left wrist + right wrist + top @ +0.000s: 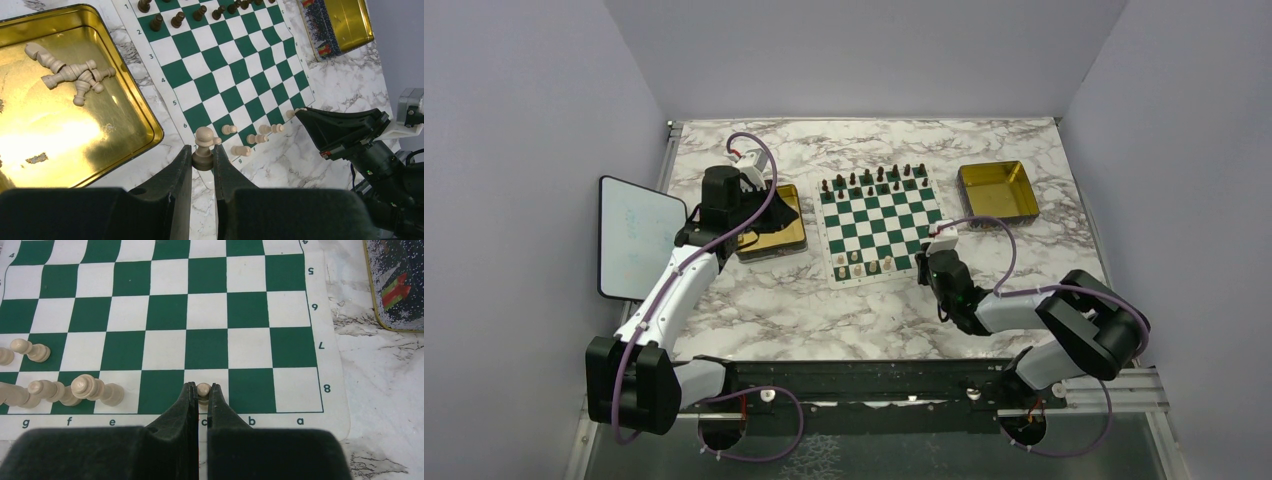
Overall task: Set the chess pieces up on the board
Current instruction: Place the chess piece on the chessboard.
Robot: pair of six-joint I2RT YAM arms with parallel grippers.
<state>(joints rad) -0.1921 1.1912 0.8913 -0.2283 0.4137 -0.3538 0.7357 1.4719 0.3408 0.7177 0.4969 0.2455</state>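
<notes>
The green and white board (879, 215) lies mid-table. My left gripper (769, 215) hovers over the right edge of the left gold tray (786, 240). In the left wrist view it (203, 154) is shut on the base of a cream pawn (203, 137), held upright. Several cream pieces (72, 75) lie tipped over in that tray (75, 145). My right gripper (931, 252) is at the board's near right corner. In the right wrist view it (202, 388) is shut on a small cream piece (203, 390) over square c8. Several cream pieces (95, 389) stand on the near rows to its left.
Dark brown pieces (874, 180) fill the board's far two rows. A second gold tray (997, 190) sits at the right of the board. A white tablet (634, 235) lies at the table's left edge. The right arm (350, 132) shows by the board's corner in the left wrist view.
</notes>
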